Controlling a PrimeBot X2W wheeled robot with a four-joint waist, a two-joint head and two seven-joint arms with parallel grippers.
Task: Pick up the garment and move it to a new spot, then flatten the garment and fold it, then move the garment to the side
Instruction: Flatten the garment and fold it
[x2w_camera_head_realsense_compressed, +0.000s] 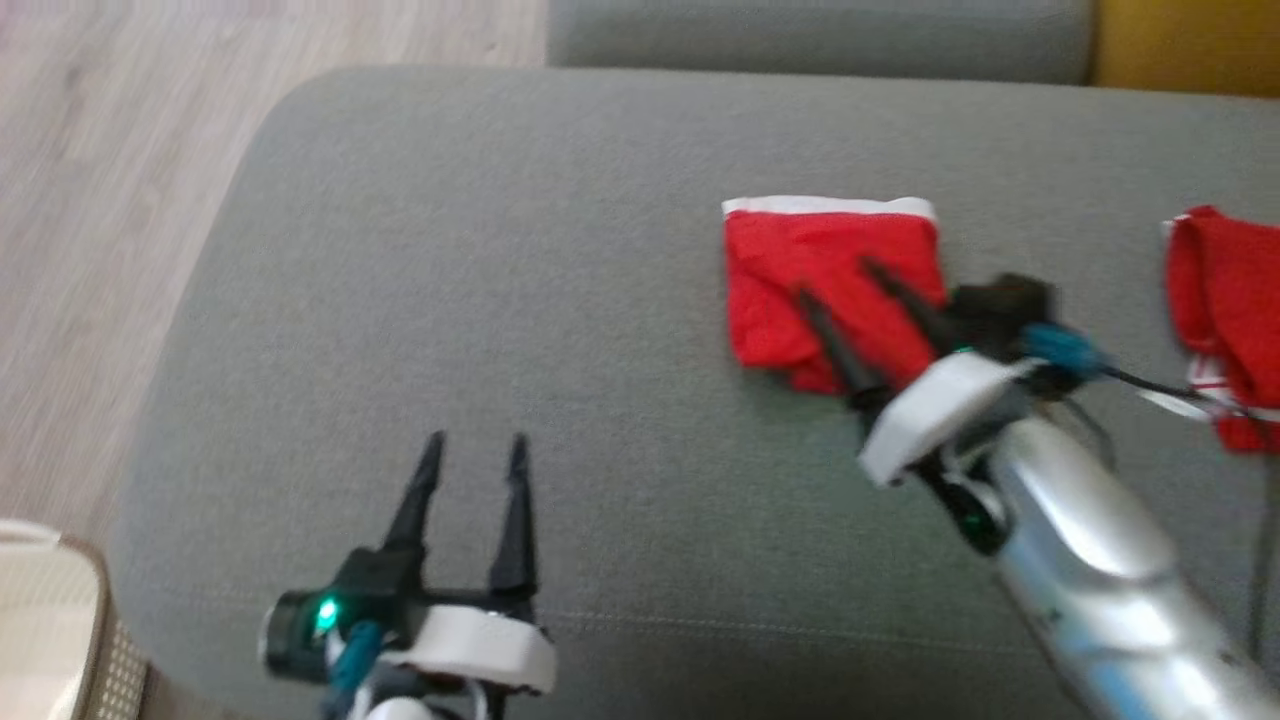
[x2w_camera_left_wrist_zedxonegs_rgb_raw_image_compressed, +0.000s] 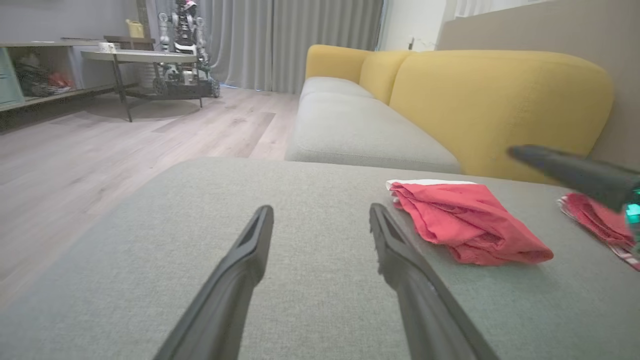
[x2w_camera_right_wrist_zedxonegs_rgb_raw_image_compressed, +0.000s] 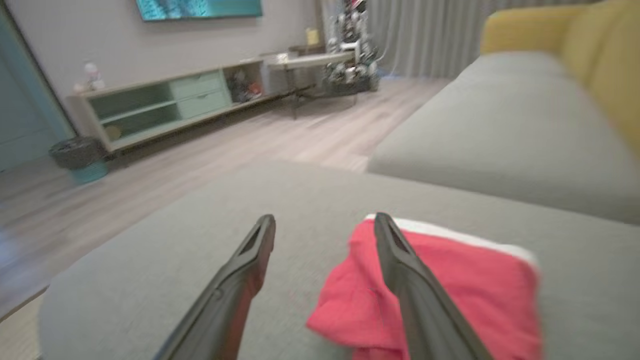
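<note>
A folded red garment (x2w_camera_head_realsense_compressed: 800, 270) with a white band along its far edge lies on the grey ottoman (x2w_camera_head_realsense_compressed: 450, 300); it also appears as the red garment (x2w_camera_left_wrist_zedxonegs_rgb_raw_image_compressed: 465, 220) in the left wrist view and the red garment (x2w_camera_right_wrist_zedxonegs_rgb_raw_image_compressed: 450, 295) in the right wrist view. My right gripper (x2w_camera_head_realsense_compressed: 835, 280) hovers open over the garment's near half, fingers apart, nothing held. Both fingers of the right gripper (x2w_camera_right_wrist_zedxonegs_rgb_raw_image_compressed: 325, 225) are over the garment. My left gripper (x2w_camera_head_realsense_compressed: 475, 445) stands open over bare cushion at the lower left, well away from the cloth. Its open fingers (x2w_camera_left_wrist_zedxonegs_rgb_raw_image_compressed: 255, 235) point across the ottoman.
A second red garment (x2w_camera_head_realsense_compressed: 1220, 320) lies bunched at the ottoman's right edge. A grey and yellow sofa (x2w_camera_left_wrist_zedxonegs_rgb_raw_image_compressed: 500, 100) sits beyond. Wooden floor (x2w_camera_head_realsense_compressed: 100, 200) drops off to the left, with a pale basket (x2w_camera_head_realsense_compressed: 40, 620) at the lower left corner. A low table (x2w_camera_left_wrist_zedxonegs_rgb_raw_image_compressed: 140, 57) stands across the room.
</note>
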